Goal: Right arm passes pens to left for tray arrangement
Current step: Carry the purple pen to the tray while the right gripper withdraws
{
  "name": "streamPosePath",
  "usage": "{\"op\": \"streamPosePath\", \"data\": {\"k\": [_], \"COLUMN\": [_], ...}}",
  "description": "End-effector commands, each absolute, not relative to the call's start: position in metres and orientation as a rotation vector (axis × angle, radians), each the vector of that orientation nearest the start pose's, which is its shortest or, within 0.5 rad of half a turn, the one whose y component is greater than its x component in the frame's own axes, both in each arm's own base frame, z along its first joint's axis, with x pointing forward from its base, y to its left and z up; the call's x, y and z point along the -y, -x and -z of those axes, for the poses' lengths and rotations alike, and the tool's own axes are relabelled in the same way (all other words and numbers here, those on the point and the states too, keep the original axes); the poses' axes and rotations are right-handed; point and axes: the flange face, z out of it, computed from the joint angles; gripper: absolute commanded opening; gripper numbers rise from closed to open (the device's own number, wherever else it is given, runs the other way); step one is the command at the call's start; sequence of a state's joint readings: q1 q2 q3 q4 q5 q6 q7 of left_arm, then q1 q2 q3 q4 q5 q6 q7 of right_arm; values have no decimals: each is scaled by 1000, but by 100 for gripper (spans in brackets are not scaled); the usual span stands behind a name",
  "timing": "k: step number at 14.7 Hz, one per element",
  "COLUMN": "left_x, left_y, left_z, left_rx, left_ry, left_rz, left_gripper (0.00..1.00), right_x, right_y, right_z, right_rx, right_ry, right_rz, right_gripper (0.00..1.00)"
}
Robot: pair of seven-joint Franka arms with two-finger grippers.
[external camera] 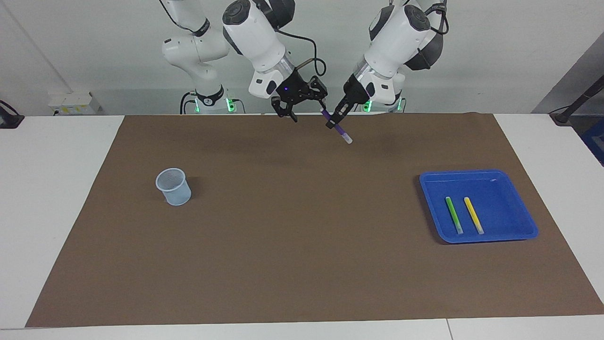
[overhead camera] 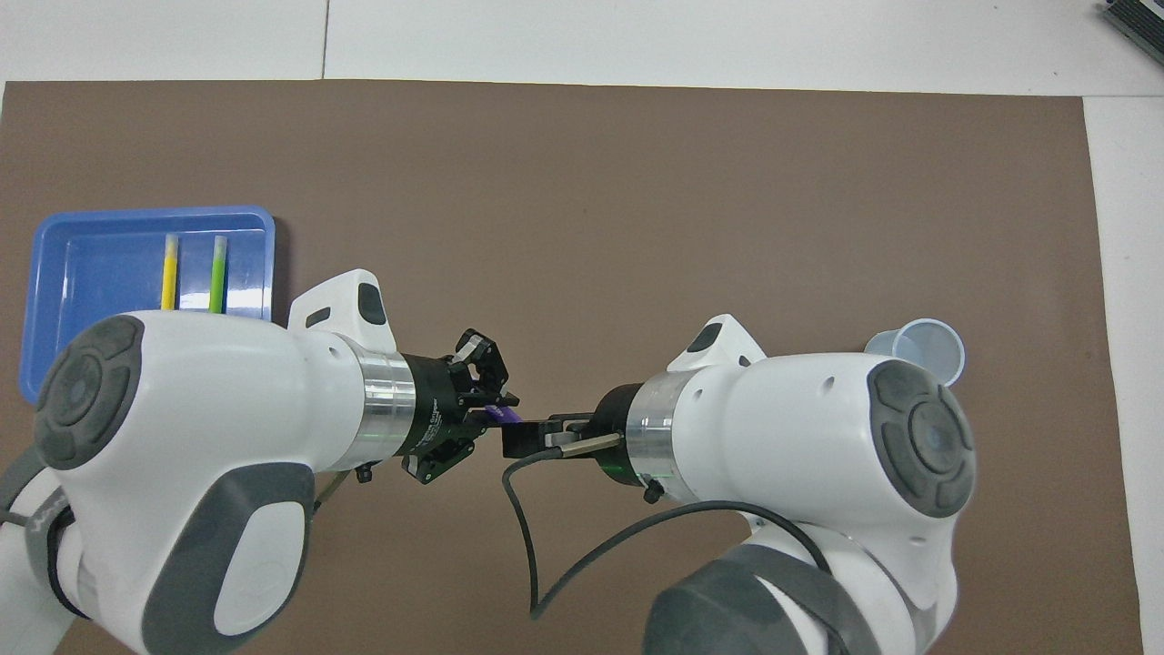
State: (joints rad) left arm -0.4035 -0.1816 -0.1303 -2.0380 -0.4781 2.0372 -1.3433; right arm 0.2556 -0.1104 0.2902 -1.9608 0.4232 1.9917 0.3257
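Note:
My left gripper (external camera: pixel 337 121) is shut on the purple pen (external camera: pixel 343 133) and holds it slanted, pale tip down, in the air over the mat's edge nearest the robots. In the overhead view the left gripper (overhead camera: pixel 486 409) shows only a sliver of the purple pen (overhead camera: pixel 503 415). My right gripper (external camera: pixel 306 109), with the blue wrist light, is open and empty just beside the pen's upper end, apart from it; it also shows in the overhead view (overhead camera: pixel 525 438). The blue tray (external camera: pixel 476 175) (overhead camera: pixel 55 238) holds the green pen (external camera: pixel 454 215) (overhead camera: pixel 218 273) and the yellow pen (external camera: pixel 473 215) (overhead camera: pixel 169 273) side by side.
A small translucent pale-blue mesh cup (external camera: pixel 173 187) (overhead camera: pixel 920 351) stands upright on the brown mat (external camera: pixel 292 245) toward the right arm's end. The tray lies toward the left arm's end. White tabletop borders the mat.

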Motion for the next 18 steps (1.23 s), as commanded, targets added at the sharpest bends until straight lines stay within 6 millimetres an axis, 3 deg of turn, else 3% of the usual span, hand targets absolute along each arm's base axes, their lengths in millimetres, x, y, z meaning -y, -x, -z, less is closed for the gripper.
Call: {"op": "streamPosePath", "data": {"k": [1, 4, 7, 11, 15, 18], "left_x": [284, 282, 274, 257, 226, 180], "left_y": [-438, -439, -444, -453, -464, -479], "left_z": [-549, -548, -547, -546, -542, -538], "left_rx": [1677, 1632, 1589, 1465, 1165, 990], "left_ry": [3097, 3122, 3142, 3171, 3245, 3287], "left_rz": [-410, -390, -349, -215, -114, -80], "left_gripper": [0, 0, 0, 0, 0, 0], "right_x": [-280, -235, -182, -139, -90, -72], "right_y": [-449, -460, -476, -490, -496, -494], "right_z": [-534, -528, -523, -521, -533, -539], "right_rx": [174, 195, 324, 381, 311, 373], "right_ry": [2894, 2935, 3017, 3014, 3069, 3124], "right_rz": [-59, -144, -158, -157, -170, -174], "right_gripper": [100, 100, 100, 100, 100, 100]}}
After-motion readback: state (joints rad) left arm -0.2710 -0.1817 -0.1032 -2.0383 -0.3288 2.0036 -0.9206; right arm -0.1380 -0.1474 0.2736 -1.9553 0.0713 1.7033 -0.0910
